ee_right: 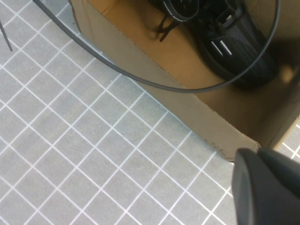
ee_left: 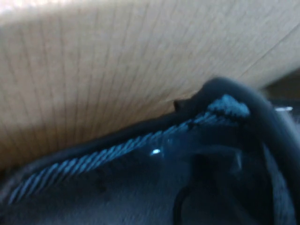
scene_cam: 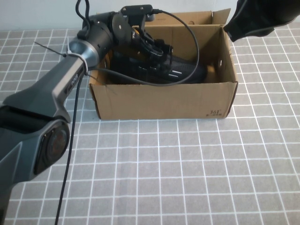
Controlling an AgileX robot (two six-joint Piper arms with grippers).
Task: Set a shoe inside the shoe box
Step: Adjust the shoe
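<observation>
Shoe [scene_cam: 180,70] lay inside the box [scene_cam: 164,101], on its floor, long axis running w/ the box's long side, toe end toward robot's right. Black mesh upper, small white stripes showed on the side facing the near wall. Right wrist view showed the same shoe [ee_right: 234,42] down in the box [ee_right: 154,70] against the brown floor, stripes up.

Box sat open-topped on the surface [scene_cam: 187,173], toward its far side, roughly centred. Small print at the near wall's right lower corner. Small hole in the right end wall. Back flap stood up behind.

Left claw [scene_cam: 154,49] was down inside the box at the shoe's heel/left part, over the laces. From the high view its fingers merged w/ the black shoe; cannot tell if it gripped the shoe or how wide it stood. Left wrist view was filled by a cardboard wall [ee_left: 117,61] close up and the shoe's woven collar edge [ee_left: 117,154] right below the camera, so claw was v. close to the shoe, contact not confirmed.

Black cable [scene_cam: 187,42] looped from the left arm over the shoe and box.

Right claw [scene_cam: 258,18] hung above the box's far right corner, off the surface, clear of the shoe. Fingers closed, nothing between them.

Surface: grey tile-pattern cover, white grid lines.
</observation>
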